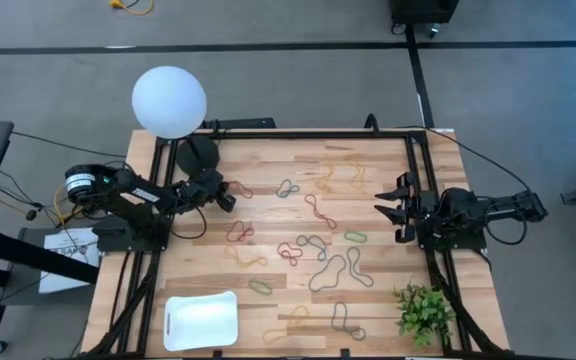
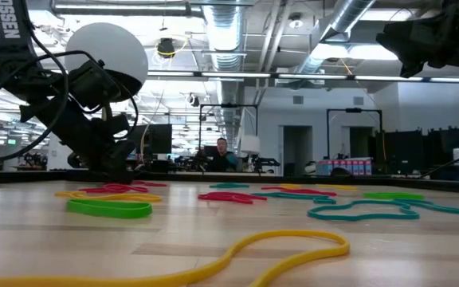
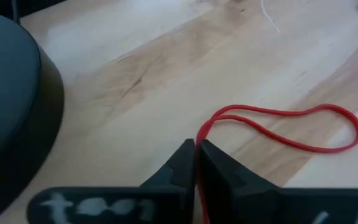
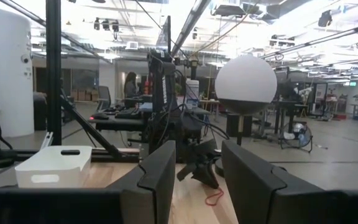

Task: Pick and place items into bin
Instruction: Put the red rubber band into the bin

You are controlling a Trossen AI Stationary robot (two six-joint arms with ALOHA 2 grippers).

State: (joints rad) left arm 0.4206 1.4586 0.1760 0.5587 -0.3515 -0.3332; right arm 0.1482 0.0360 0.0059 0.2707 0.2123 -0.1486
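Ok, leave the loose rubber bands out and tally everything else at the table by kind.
White tray: 1
Globe lamp: 1
Green plant: 1
Grippers: 2 (left gripper pinching a red band, right gripper open)
Total: 5

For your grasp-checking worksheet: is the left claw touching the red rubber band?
Touching. In the left wrist view the left claw has its fingers shut on one end of the red rubber band, which runs out from between them.
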